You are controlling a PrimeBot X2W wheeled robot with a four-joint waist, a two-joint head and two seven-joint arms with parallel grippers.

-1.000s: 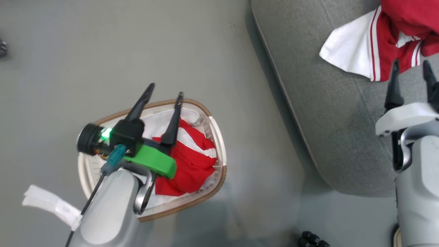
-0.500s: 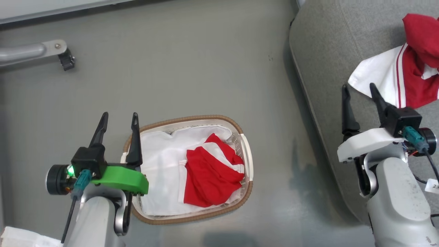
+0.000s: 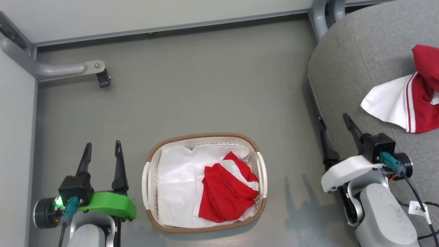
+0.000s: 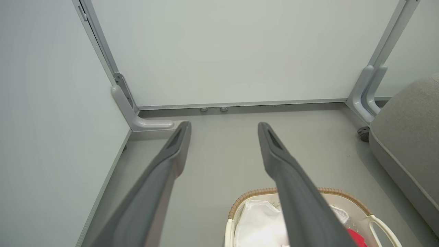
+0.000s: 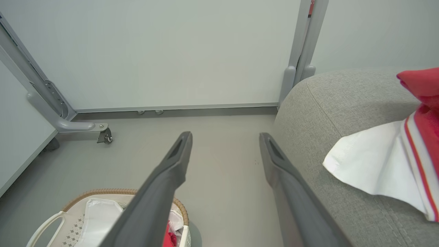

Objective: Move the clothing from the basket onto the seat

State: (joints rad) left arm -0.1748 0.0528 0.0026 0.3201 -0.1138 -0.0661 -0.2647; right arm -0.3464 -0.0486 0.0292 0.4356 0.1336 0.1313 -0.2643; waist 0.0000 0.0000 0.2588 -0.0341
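The basket stands on the floor with a red and white piece of clothing lying in its right half on a white liner. My left gripper is open and empty, left of the basket and apart from it. Another red and white garment lies on the grey seat at the right. My right gripper is open and empty at the seat's left edge, short of that garment. In the left wrist view the open left gripper points at bare floor above the basket rim. The right wrist view has the open right gripper between basket and seat.
Pale partition walls close the back and left. A grey metal foot with a caster juts out at the upper left, and a grey post stands by the seat's far corner. A cable with a tag hangs off my right arm.
The camera has swung, shifting the whole picture. My left gripper has come off the basket to its left side. My right gripper has drawn back from the garment on the seat to the seat's edge.
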